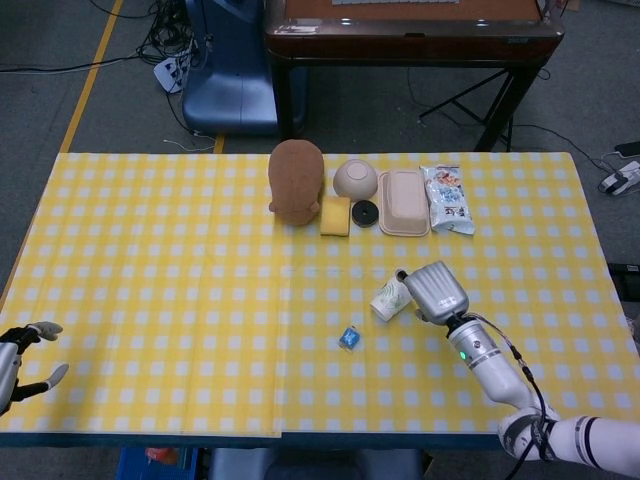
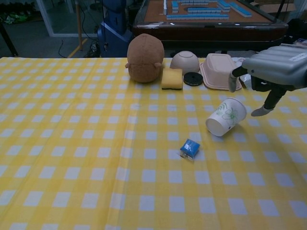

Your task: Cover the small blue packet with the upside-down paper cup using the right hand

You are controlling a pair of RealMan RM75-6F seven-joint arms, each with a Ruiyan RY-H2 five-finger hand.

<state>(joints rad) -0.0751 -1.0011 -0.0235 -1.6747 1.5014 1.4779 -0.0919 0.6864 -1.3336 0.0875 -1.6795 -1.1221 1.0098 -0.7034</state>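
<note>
The right hand (image 2: 271, 72) hovers with spread fingers, holding nothing, over the tilted white paper cup (image 2: 226, 116) (small blue packet (image 2: 190, 148) lies near-left).

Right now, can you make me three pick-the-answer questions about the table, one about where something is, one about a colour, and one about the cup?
1. Where is the small blue packet?
A. inside the beige bowl
B. on the checked cloth, near the white paper cup
C. on the brown plush toy

2. What colour is the square sponge beside the round brown plush toy?
A. yellow
B. green
C. red

3. How is the white paper cup with the leaf print?
A. standing upright
B. upside down over the packet
C. tipped on its side

Answers: 1 B, the packet lies bare on the yellow checked tablecloth, by the cup's closed base. 2 A, the sponge is yellow. 3 C, its mouth faces sideways, and the right hand hovers just above it.
</note>
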